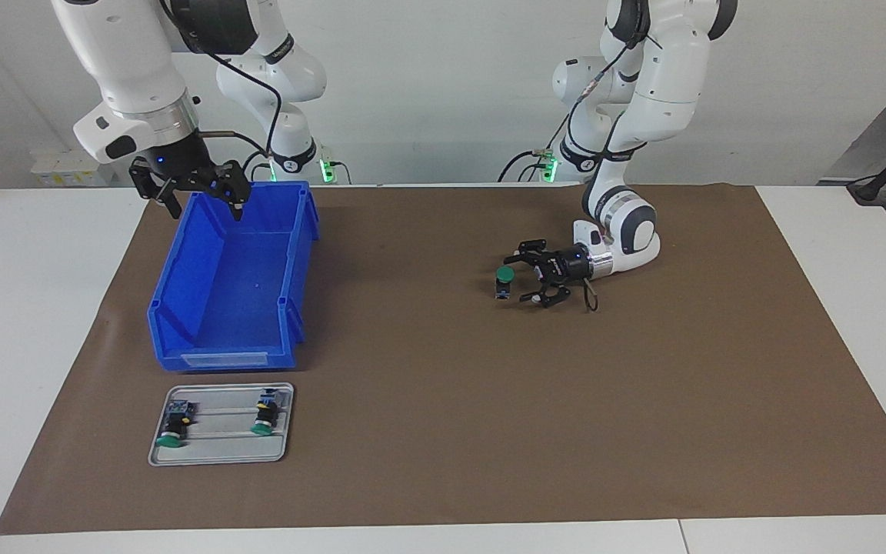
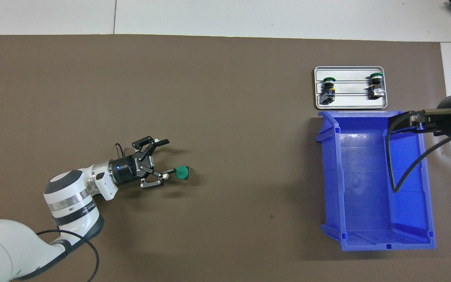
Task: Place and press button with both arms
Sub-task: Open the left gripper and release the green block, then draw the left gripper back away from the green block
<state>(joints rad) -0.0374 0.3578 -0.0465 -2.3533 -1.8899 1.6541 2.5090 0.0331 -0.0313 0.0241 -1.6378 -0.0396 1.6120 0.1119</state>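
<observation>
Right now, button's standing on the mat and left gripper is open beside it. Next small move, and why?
Probably draw the left gripper clear of the button, since it is open, low over the mat, and in the overhead view one fingertip looks very close to the green cap. That leaves the upright button free for pressing. The right gripper waits, open, over the blue bin.

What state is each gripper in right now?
Left gripper: open, empty, beside the green-capped black push button.
Right gripper: open, empty, over the blue plastic bin.

- Button (image 1: 503,282): centre-right of the facing frame, standing on the mat (image 1: 443,431).
- Bin (image 1: 231,277): left of the frame, on the mat.
- Tray (image 1: 220,452): lower left, just below the bin, carrying two buttons (image 1: 174,425).
</observation>
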